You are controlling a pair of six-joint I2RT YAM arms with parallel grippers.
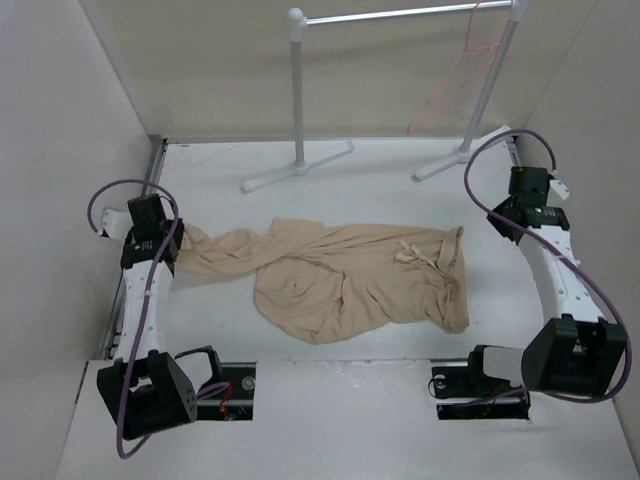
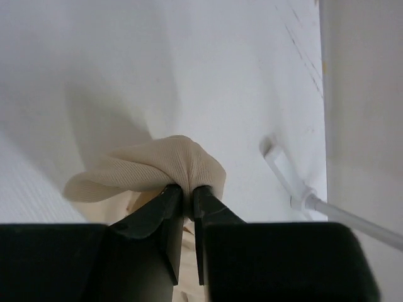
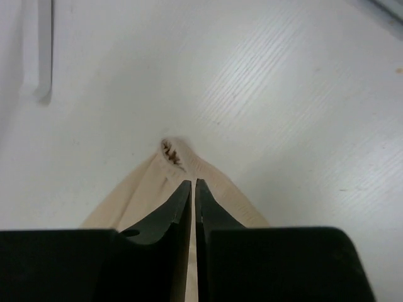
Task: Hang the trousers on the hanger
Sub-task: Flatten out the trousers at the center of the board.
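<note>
Trousers (image 1: 350,275): light tan, thin fabric, crumpled, spread crosswise over centre of frame. Waistband with drawstring toward right, legs twisted and bunched toward left, one leg end reaching far left. Hanger (image 1: 452,92): thin pink wire, triangular, hanging tilted at upper right, well apart from trousers.

Both are the same build: the left arm (image 1: 140,290) and right arm (image 1: 550,265) have white links with chunky black joint housings, and a purple cable (image 1: 118,188) loops off each one. Up close, the left gripper (image 2: 187,192) and right gripper (image 3: 192,185) have matte black fingers tapering to thin tips, on a boxy black body.
</note>
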